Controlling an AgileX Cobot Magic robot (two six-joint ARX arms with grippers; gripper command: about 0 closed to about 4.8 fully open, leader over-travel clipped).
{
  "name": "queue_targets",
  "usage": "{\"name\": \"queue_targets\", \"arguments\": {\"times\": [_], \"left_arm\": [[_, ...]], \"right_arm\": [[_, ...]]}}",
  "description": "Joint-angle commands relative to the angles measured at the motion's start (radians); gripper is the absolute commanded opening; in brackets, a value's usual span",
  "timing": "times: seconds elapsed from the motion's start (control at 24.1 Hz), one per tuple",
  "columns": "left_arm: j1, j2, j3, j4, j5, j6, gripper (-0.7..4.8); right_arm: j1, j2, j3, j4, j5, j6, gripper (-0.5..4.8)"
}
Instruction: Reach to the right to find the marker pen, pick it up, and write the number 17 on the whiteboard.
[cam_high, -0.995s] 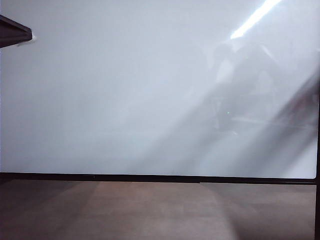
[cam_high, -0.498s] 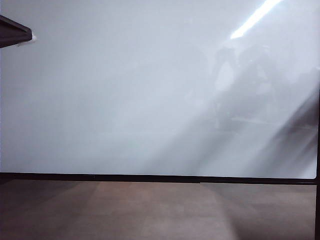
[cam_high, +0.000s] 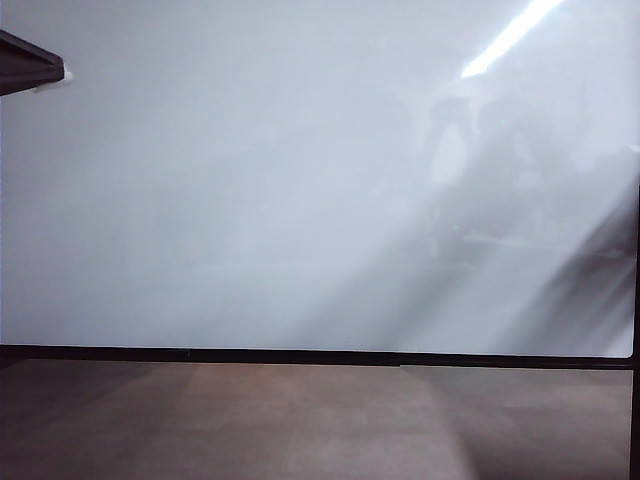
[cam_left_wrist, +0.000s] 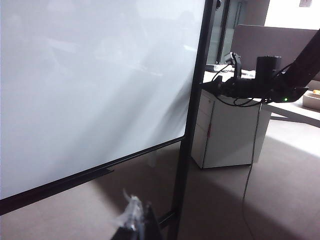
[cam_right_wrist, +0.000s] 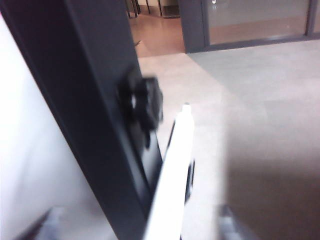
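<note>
Marker pen (cam_right_wrist: 172, 170) between spread right fingers (cam_right_wrist: 47, 222), nothing gripped yet; long axis toward 12 o'clock, beside whiteboard (cam_right_wrist: 30, 150) frame. Left fingers (cam_left_wrist: 135, 217): opening unreadable, far off.

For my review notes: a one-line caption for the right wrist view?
White marker pen between right gripper's blurred fingers, beside glossy white whiteboard's black frame.

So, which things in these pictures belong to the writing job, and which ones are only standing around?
Belong to the job:
- whiteboard, blank so far
- white marker pen, beside the board's dark frame
- right gripper, close to the pen

Only standing around:
- left gripper, idle in front of the board
- white cabinet
- brown-grey floor
</note>
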Motion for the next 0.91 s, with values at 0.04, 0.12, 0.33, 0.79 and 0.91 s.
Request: {"name": "queue_targets", "arguments": {"times": [0.04, 0.12, 0.33, 0.79, 0.91], "left_arm": [[0.000, 0.001, 0.000, 0.010, 0.000, 0.002, -0.05], [0.000, 0.001, 0.000, 0.009, 0.000, 0.002, -0.05], [0.000, 0.001, 0.000, 0.009, 0.000, 0.002, -0.05], [0.000, 0.001, 0.000, 0.009, 0.000, 0.002, -0.05], [0.000, 0.001, 0.000, 0.009, 0.000, 0.002, -0.05]], "right_arm": [[0.004, 0.007, 0.002, 0.017, 0.002, 0.003, 3.55], [0.004, 0.007, 0.002, 0.019, 0.002, 0.002, 3.55], [0.003, 0.007, 0.002, 0.025, 0.010, 0.002, 3.45], [0.003, 0.007, 0.003, 0.026, 0.023, 0.001, 0.74], [0.002, 0.007, 0.003, 0.037, 0.046, 0.002, -0.04]]}}
